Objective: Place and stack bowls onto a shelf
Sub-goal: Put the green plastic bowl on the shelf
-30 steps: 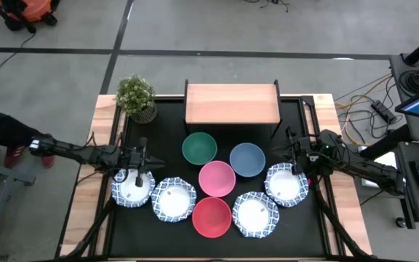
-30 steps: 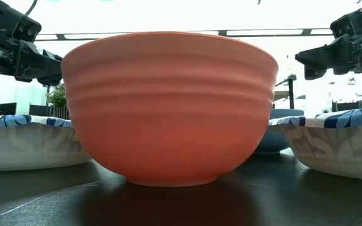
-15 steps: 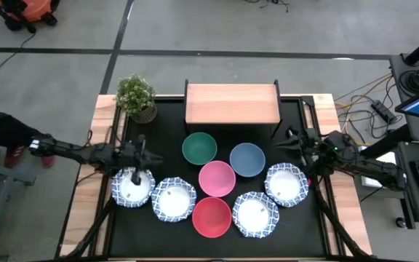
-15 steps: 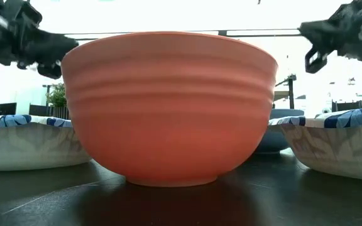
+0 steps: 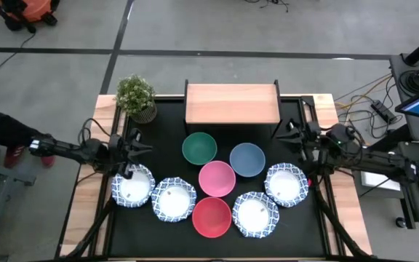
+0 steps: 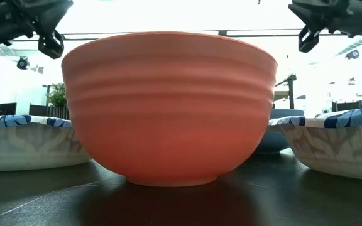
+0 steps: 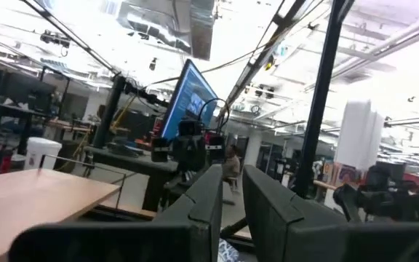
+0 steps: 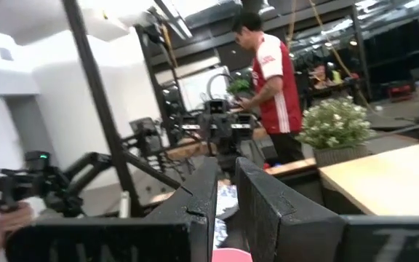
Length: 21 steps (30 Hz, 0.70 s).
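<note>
Eight small round bowls sit in a cluster on the black-matted table [image 5: 166, 124], none yet on the low shelf with the light wood top and thin black frame [image 5: 231, 103], which stands bare at the table's far edge, its long axis running across the table.

The left pincer [image 5: 138, 148], its fingers drawn narrow with only a slim gap and holding nothing, hovers just beyond the far rim of the outermost white bowl with a blue-patterned rim [image 5: 132, 186]; that bowl lies on the near side of and beneath it. The right pincer [image 5: 289, 134], likewise narrow and empty, hangs well clear of the white blue-rimmed bowl on the right side [image 5: 287, 184], closer to the shelf's right end.

Between the two arms lie the plain green bowl [image 5: 199, 148] and plain blue bowl [image 5: 247, 159], nearest the shelf, then the pink bowl [image 5: 217, 178] and the red bowl [image 5: 212, 217]. Judged from this layout, the left arm's nearest bowl is the patterned one on its own side, the right arm's the plain blue one, and either must drop and reach back from the shelf to take it.
</note>
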### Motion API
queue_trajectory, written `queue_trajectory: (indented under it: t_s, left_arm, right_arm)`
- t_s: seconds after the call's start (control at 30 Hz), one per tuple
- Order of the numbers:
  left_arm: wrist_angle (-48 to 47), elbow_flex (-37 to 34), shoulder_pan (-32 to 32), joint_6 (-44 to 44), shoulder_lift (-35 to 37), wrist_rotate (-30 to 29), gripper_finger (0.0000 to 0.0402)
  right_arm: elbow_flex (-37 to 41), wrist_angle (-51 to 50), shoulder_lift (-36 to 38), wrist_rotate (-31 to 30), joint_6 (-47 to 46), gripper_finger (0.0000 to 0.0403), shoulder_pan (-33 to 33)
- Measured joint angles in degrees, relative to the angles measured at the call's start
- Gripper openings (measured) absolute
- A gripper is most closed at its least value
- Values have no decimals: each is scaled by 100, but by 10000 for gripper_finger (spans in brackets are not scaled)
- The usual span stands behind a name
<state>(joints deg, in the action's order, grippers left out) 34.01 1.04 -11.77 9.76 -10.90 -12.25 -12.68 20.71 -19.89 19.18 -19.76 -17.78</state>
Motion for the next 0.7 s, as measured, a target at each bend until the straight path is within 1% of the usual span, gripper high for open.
queue_trajectory:
  t_s: [0.1, 0.13, 0.2, 0.23, 0.3, 0.37, 0.47, 0.5, 0.53, 0.6, 0.67, 0.7]
  left_arm:
    - [1, 0, -2, 95, -55, -139, 39]
    - [5, 0, 0, 266, -87, -278, 39]
    - [16, 0, -2, 715, -197, -738, 39]
    - [45, 0, -2, 923, -267, -988, 39]
    - [104, 2, 4, 1162, -442, -1217, 39]
    - [115, 4, -2, 1236, -681, -1154, 39]
    - [175, 4, -32, 1235, -1124, -803, 39]
    - [266, 4, -64, 1193, -1301, -726, 39]
    - [342, 34, -94, 1138, -1503, -702, 39]
    - [395, 294, -122, 1122, -1917, -792, 39]
    - [396, 748, -145, 1206, -2297, -769, 39]
    - [341, 1027, -181, 1224, -2478, -660, 39]
  right_arm:
    - [-179, 3, -292, -257, 71, 43, 0]
    - [-246, 0, -373, -371, 78, 43, 0]
    - [-435, 2, -508, -591, 139, 43, 0]
    - [-547, 2, -565, -617, 179, 43, 0]
    - [-822, -121, -675, -558, 273, 43, 2]
    - [-1108, -398, -751, -224, 450, 43, 44]
    - [-1344, -483, -889, 601, 974, 43, 275]
    - [-1390, -491, -921, 744, 1108, 43, 386]
    - [-1427, -502, -942, 800, 1243, 43, 504]
    - [-1501, -501, -947, 725, 1398, 43, 672]
    - [-1634, -484, -945, 610, 1327, 43, 784]
    - [-1705, -476, -945, 610, 1285, 43, 841]
